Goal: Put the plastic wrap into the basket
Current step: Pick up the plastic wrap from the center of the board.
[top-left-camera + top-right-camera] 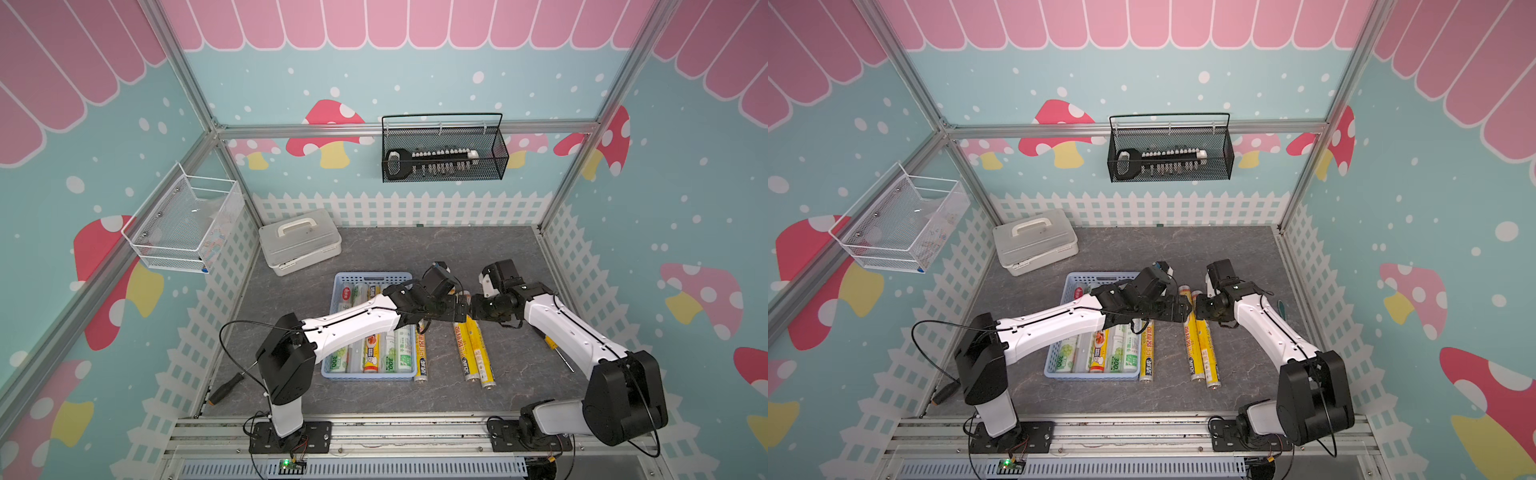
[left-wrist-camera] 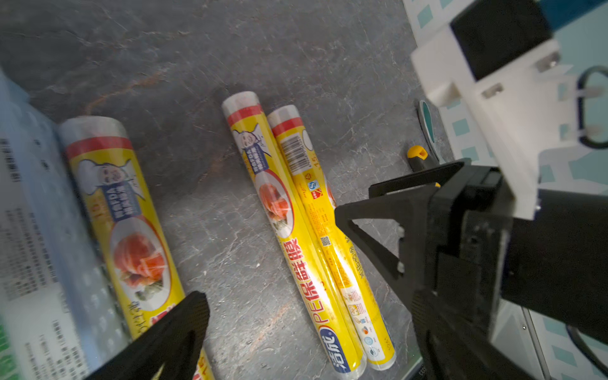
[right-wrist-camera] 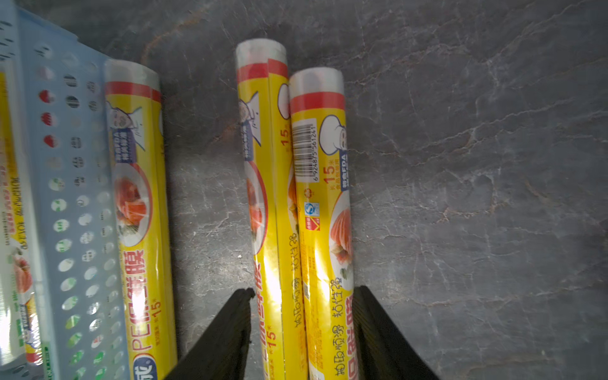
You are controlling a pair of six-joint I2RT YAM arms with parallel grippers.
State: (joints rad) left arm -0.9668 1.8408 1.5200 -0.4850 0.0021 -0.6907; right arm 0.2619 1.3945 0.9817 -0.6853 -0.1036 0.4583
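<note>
The light blue basket (image 1: 372,275) (image 1: 1100,275) (image 3: 72,197) holds several rolls of plastic wrap, partly hidden under my left arm. One yellow roll (image 1: 422,357) (image 3: 138,214) lies on the table against the basket's right wall. Two more yellow rolls (image 1: 473,357) (image 1: 1200,357) (image 2: 296,214) lie side by side further right. My right gripper (image 1: 473,311) (image 3: 302,296) is part open above this pair near its far half, one pad toward each outer side. My left gripper (image 1: 459,309) (image 2: 309,302) hangs open just above them, tip to tip with the right one.
A yellow-handled screwdriver (image 1: 552,345) (image 2: 417,154) lies under my right arm. A dark tool (image 1: 226,388) rests at the front left. A white lidded case (image 1: 299,241) stands behind the basket. A black mesh basket (image 1: 442,153) and a white wire basket (image 1: 183,224) hang on the walls.
</note>
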